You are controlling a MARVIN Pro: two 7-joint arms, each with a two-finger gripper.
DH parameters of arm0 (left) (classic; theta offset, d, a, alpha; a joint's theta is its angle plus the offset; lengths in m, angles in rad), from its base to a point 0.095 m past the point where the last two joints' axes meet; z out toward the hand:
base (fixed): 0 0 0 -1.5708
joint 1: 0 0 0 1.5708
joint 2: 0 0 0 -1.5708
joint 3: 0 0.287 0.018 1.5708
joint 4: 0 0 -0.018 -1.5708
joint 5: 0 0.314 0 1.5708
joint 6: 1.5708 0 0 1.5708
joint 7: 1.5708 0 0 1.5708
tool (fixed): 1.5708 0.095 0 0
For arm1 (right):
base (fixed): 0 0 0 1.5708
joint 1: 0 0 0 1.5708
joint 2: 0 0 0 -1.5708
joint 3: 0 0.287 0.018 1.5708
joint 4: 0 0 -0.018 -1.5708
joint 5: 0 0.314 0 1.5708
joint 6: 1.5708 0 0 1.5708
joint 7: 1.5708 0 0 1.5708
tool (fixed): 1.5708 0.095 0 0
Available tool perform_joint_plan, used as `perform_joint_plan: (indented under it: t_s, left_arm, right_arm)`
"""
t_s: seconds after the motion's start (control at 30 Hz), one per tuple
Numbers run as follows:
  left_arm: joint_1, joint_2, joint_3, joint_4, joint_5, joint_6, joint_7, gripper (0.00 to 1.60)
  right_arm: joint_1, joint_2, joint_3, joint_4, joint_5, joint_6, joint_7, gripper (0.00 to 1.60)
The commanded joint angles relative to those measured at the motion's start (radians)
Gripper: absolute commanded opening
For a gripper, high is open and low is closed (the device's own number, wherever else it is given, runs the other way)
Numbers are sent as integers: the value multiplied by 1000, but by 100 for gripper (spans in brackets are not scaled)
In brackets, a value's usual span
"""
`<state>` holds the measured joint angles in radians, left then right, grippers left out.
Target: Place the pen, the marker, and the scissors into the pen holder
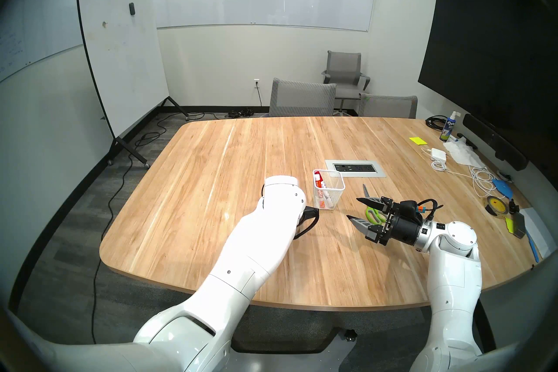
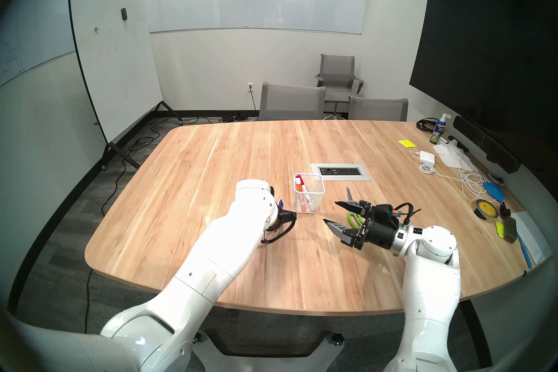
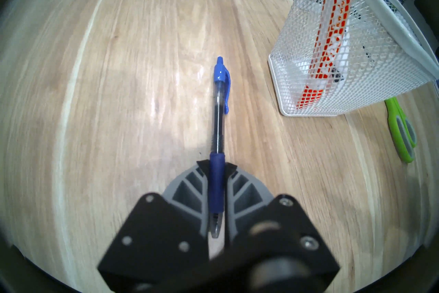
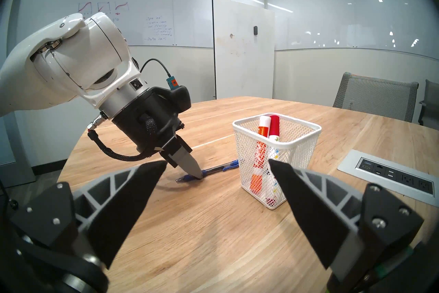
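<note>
Two markers stand in our white mesh pen holder, which sits near the middle of the surface. Just beside it, toward the left edge, lies the blue pen, flat on the wood, with our left gripper clamped on its dark front grip. Our right gripper hovers level with its jaws wide apart, holding nothing. Under it, toward the right edge, lie the scissors, green handles nearest us.
</note>
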<state>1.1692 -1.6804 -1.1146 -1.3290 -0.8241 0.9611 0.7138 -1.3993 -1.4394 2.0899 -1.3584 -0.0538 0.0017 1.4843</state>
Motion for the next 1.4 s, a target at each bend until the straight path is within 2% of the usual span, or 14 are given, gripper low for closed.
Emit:
perform_joint_plan:
  t_s: [0.0, 0.23, 0.47, 0.8, 0.83, 0.87, 1.13, 1.37]
  left_arm:
    - [18, 17, 9, -77, 32, -12, 39, 0]
    - [33, 56, 38, -153, 61, -34, 30, 0]
    - [31, 130, 91, -248, 98, -56, -21, 0]
    - [50, 274, 155, -385, 153, -144, -159, 0]
    - [48, 275, 153, -377, 164, -153, -174, 0]
    - [56, 304, 161, -408, 161, -163, -197, 0]
    - [89, 400, 167, -498, 209, -241, -339, 0]
    - [109, 496, 177, -545, 238, -360, -473, 0]
  right_arm:
    - [13, 3, -2, -16, 6, 1, -1, 160]
    - [14, 2, -1, -16, 5, 1, -1, 160]
    - [14, 1, -1, -15, 4, 0, -1, 160]
    - [14, 1, 0, -15, 2, 0, -1, 160]
    - [14, 1, 0, -15, 2, 0, -1, 160]
    - [15, 1, 0, -15, 2, 0, -1, 160]
    - [15, 0, 1, -15, 2, 0, -1, 160]
    - [15, 0, 1, -16, 1, 0, -1, 160]
